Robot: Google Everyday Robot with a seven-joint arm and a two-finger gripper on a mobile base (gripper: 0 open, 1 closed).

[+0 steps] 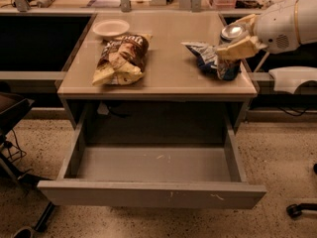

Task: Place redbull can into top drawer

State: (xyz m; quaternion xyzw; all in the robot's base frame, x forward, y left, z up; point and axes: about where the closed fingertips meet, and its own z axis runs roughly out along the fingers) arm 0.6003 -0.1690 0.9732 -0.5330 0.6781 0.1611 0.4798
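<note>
The redbull can (231, 31), with its shiny silver top showing, is held between the cream fingers (238, 47) of my gripper (233, 36) at the right rear of the desk. The gripper is shut on the can and holds it over the dark blue and white snack bag (205, 54), near the desk's right edge. The can's lower body shows below the fingers, in front of the bag. The top drawer (148, 195) is pulled wide open below the desk front. Its grey inside is bare and its front panel has small white scuffs.
A brown chip bag (121, 58) and a white plate (111, 28) lie on the left half of the desk (163, 81). A dark chair (11, 114) stands at the left, a white object (293, 78) at the right, and a chair caster (296, 209) at the bottom right.
</note>
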